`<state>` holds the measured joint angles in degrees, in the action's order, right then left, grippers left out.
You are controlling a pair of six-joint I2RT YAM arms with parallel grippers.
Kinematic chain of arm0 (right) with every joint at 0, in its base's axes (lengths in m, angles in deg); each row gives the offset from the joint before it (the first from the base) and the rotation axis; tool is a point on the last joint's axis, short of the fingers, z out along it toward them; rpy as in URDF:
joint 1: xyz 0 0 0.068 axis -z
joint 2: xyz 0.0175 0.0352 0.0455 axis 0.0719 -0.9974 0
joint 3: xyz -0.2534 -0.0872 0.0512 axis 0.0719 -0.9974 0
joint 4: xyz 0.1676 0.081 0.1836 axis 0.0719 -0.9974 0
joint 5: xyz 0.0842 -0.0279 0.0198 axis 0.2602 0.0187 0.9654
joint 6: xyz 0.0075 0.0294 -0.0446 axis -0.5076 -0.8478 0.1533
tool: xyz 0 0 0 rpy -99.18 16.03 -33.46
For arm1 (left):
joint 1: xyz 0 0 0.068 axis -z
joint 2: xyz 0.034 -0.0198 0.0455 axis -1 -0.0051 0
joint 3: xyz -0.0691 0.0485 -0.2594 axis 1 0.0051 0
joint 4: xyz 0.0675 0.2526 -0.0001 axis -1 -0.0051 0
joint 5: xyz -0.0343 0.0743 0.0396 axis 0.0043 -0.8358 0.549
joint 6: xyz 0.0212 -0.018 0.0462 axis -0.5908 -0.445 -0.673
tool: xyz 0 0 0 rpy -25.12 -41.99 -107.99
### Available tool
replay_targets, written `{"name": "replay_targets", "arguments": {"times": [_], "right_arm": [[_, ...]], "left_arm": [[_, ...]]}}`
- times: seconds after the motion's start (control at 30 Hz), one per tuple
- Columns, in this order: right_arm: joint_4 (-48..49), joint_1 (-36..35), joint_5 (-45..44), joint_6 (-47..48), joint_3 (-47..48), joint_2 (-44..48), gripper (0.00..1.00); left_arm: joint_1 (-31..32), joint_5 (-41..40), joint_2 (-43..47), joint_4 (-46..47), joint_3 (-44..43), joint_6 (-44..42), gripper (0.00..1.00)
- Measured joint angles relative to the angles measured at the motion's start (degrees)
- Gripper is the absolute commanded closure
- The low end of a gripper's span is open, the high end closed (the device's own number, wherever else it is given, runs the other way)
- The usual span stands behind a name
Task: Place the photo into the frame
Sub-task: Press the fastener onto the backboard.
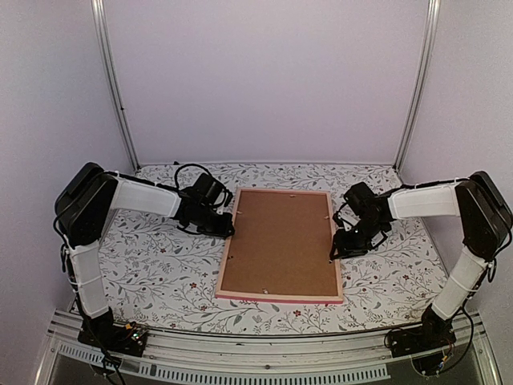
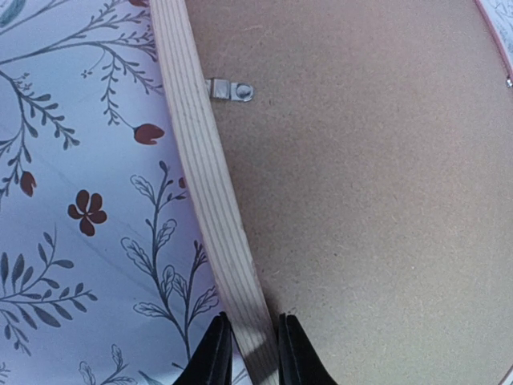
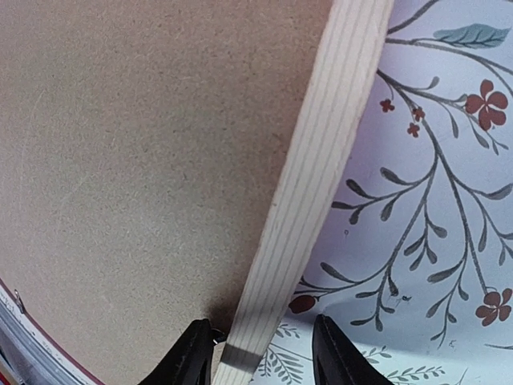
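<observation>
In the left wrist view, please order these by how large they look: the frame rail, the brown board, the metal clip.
1. The board: it fills most of the picture.
2. The frame: mainly one rail shows, as a narrow strip.
3. The clip: tiny, on the board beside the rail.

Overhead rear view of whole table (image 1: 152,265), wrist views close above opposite frame (image 2: 210,184) rails

place: lab booth | cues: white walls (image 1: 264,80), alu posts (image 1: 112,80), floral tablecloth (image 1: 160,257)
</observation>
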<state>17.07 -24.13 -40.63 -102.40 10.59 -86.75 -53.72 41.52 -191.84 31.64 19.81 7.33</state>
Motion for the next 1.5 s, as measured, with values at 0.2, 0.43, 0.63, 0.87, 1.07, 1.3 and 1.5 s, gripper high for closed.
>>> {"name": "replay_targets", "arguments": {"times": [0.2, 0.43, 0.63, 0.87, 1.07, 1.3, 1.5], "right_arm": [[-2.4, -1.5, -2.6, 1.6, 2.3, -1.0, 0.63], [-4.9, -1.9, -3.7, 3.4, 3.8, -1.3, 0.67], [-6.7, -1.9, -3.3, 5.2, 5.2, -2.3, 0.69], [-7.6, -1.6, -1.1, 6.8, 5.8, -2.8, 0.67], [-8.2, 0.5, 1.7, 7.1, 5.8, -2.8, 0.61], [-8.2, 1.7, 3.5, 6.9, 5.8, -2.7, 0.59], [-7.8, 1.9, 4.0, 6.0, 5.8, -2.7, 0.53]], "left_arm": [[0.0, 0.0, 0.0, 0.0, 0.0, 0.0, 0.8], [0.0, 0.0, 0.0, 0.0, 0.0, 0.0, 0.8], [0.0, 0.0, 0.0, 0.0, 0.0, 0.0, 0.8], [0.0, 0.0, 0.0, 0.0, 0.0, 0.0, 0.8], [0.0, 0.0, 0.0, 0.1, 0.0, 0.0, 0.8], [0.0, 0.0, 0.0, 0.1, 0.1, 0.0, 0.8], [0.0, 0.0, 0.0, 0.2, 0.1, 0.0, 0.8]]}}
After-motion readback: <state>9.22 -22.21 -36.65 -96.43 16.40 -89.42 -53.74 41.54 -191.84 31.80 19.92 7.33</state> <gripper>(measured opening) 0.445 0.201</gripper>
